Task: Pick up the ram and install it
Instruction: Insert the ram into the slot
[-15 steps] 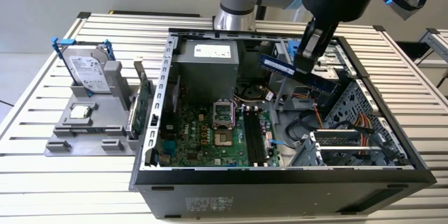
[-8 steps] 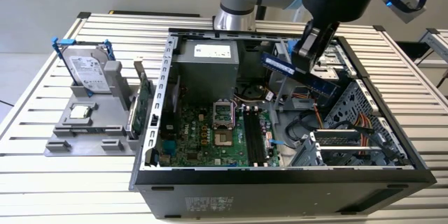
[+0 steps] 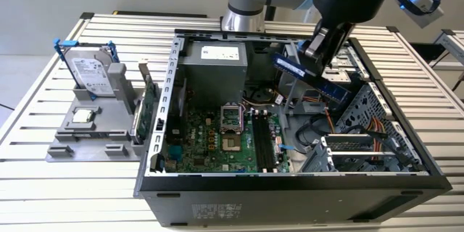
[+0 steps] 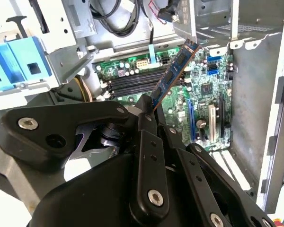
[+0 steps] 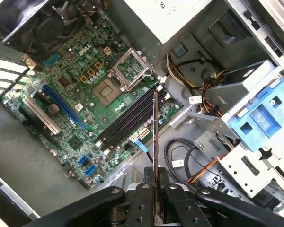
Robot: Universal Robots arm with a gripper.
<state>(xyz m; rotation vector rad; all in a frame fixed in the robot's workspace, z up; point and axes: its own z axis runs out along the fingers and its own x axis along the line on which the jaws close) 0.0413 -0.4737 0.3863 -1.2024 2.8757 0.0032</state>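
A slatted metal table (image 3: 65,194) carries an open computer case (image 3: 290,187), its side panel off so that the board inside faces up. The claw (image 3: 314,64) hangs above the case's interior with its fingers closed tight on the ram (image 3: 332,89). It is pinched near its middle, I judge, so that the stick juts free on both sides of the fingertips and its long edge is left clear for a slot. In the second wrist view the ram (image 4: 175,71) is a thin, narrow stick, blue-green with dark chips along its face, tilted out from the claw (image 4: 149,112). In the first wrist view the ram (image 5: 155,142) shows edge-on, a mere line. Below the claw lies the green motherboard (image 5: 80,99), and on it the dark memory slots (image 5: 130,118). The ram is apart from them — in the air, not yet seated. Well apart from the claw, outside the case, a grey fixture (image 3: 94,148) holds the silver hard drive (image 3: 93,74) and a green expansion card (image 3: 149,107) upright.
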